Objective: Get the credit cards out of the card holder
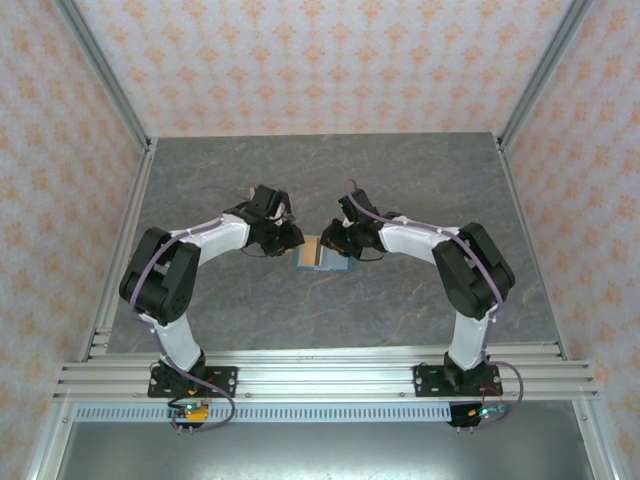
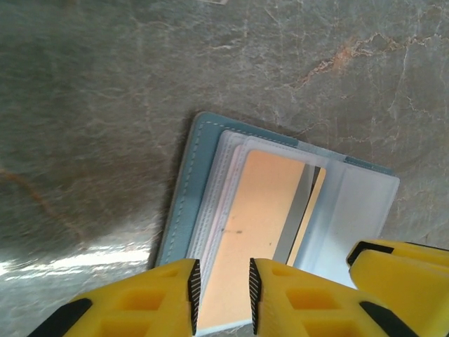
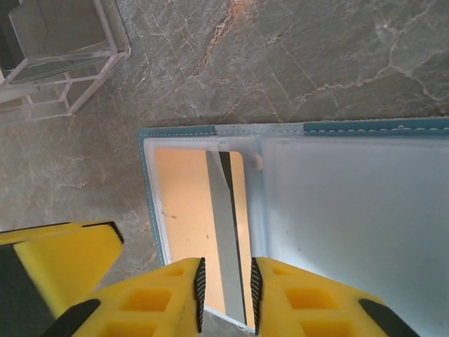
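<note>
The card holder [image 1: 336, 263] lies open and flat on the table's middle, teal-edged [image 2: 193, 175] with clear inner sleeves [image 3: 351, 232]. A tan credit card [image 2: 259, 217] sits in its left panel under clear plastic, and a grey and a black strip [image 3: 223, 225] run along it. I cannot tell whether those strips are further cards. My left gripper [image 2: 224, 295] hangs over the card's near end, jaws a narrow gap apart, nothing pinched. My right gripper [image 3: 226, 295] stands the same way over the grey strip. Both grippers [image 1: 296, 240] [image 1: 338, 243] hang over the holder, fingers [image 2: 400, 277] clearly apart.
A clear plastic box [image 3: 56, 49] stands on the grey marbled table [image 1: 400, 190] just beyond the holder. Patterned walls and metal posts [image 1: 105, 80] close off the table at left, right and back. An aluminium rail [image 1: 320, 375] runs along the near edge.
</note>
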`<state>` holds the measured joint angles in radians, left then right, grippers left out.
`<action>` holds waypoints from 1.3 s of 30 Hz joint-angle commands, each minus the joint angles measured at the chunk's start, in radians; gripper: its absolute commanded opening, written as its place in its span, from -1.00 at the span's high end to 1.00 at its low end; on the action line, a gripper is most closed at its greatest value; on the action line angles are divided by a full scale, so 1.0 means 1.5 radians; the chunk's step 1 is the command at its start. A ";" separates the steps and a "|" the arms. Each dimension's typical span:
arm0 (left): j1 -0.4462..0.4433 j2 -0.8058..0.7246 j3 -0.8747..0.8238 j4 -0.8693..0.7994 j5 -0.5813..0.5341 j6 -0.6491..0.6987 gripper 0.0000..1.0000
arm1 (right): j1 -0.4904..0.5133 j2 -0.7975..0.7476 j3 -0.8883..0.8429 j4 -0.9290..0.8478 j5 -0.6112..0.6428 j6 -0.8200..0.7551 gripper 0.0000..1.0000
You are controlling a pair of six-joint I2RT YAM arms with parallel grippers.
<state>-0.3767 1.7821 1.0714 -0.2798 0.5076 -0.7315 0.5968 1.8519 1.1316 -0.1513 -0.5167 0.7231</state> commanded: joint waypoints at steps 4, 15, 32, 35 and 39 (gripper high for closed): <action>-0.019 0.023 0.026 0.017 -0.045 0.000 0.56 | -0.001 0.023 0.019 0.025 -0.004 0.014 0.51; -0.021 0.043 0.024 0.032 -0.045 -0.004 0.64 | -0.005 0.049 0.024 0.036 -0.025 0.010 0.61; -0.024 0.061 0.009 0.016 -0.047 -0.012 0.69 | -0.019 0.066 -0.005 0.049 -0.025 0.002 0.63; -0.025 0.064 0.004 0.015 -0.047 -0.012 0.71 | -0.021 0.066 -0.012 0.065 -0.034 -0.001 0.62; -0.026 0.066 0.001 0.012 -0.048 -0.013 0.71 | -0.024 0.067 -0.023 0.091 -0.050 -0.005 0.63</action>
<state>-0.4065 1.8553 1.0859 -0.2356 0.4564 -0.7364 0.5686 1.9366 1.1217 -0.0563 -0.5804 0.7322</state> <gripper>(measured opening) 0.145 0.189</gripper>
